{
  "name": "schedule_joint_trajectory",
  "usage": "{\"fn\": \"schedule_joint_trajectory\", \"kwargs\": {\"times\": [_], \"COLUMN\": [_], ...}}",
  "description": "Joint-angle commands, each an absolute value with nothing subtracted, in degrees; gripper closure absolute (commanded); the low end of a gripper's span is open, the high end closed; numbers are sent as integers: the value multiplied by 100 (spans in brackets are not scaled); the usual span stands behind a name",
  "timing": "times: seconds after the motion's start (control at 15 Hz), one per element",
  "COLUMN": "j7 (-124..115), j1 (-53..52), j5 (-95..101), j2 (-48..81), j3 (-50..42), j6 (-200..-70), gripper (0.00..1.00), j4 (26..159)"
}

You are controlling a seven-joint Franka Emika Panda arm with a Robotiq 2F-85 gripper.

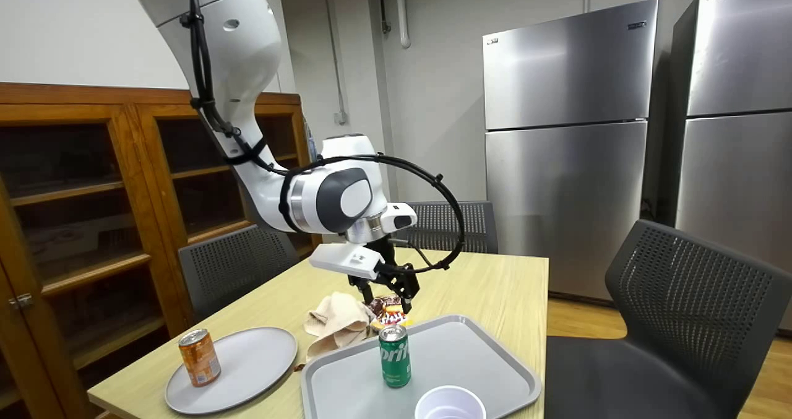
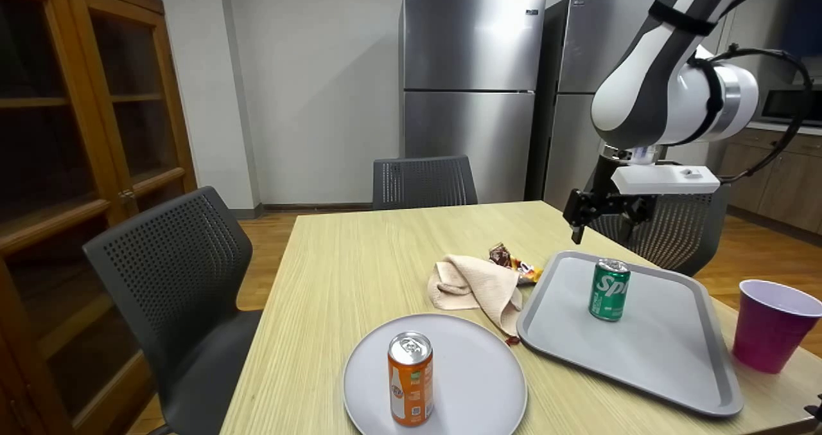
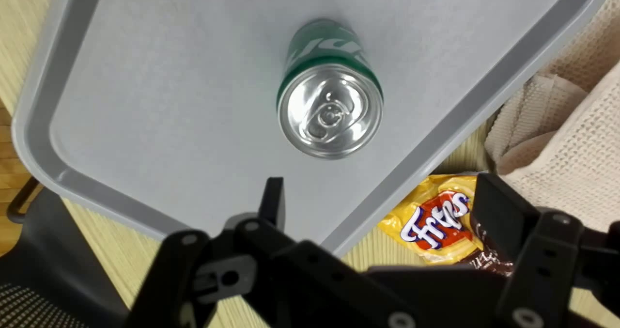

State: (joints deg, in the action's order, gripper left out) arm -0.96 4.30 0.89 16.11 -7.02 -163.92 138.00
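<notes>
While its fingers stand wide apart, gripper (image 3: 381,185) hangs above the table (image 2: 359,268), near tray (image 3: 169,100) and snack bag (image 3: 436,224). Green can (image 3: 331,110) upright on the tray, near the fingers. Snack bag lies just beside the tray; tan cloth (image 3: 576,144) crumpled next to it. Farther out: purple cup (image 2: 770,329) just beside the tray; orange can (image 2: 411,383) upright on round plate (image 2: 475,351). Past these, 3 chairs (image 2: 420,181) about the table, then 2 fridges (image 2: 472,139).

There are two cans (image 2: 609,292), one plate (image 2: 475,367), one tray (image 2: 661,338), one cup (image 2: 770,332), one cloth (image 2: 474,284), apparently one bag (image 3: 438,221).
</notes>
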Motion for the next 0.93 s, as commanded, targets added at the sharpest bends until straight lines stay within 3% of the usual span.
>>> {"fn": "schedule_joint_trajectory", "kwargs": {"times": [0.0,0.87], "j7": [-162,20], "j1": [221,-436], "j5": [318,321], "j2": [1338,1220], "j3": [-665,209], "j6": [-16426,-16331], "gripper": [0,0], "j4": [14061,14289]}}
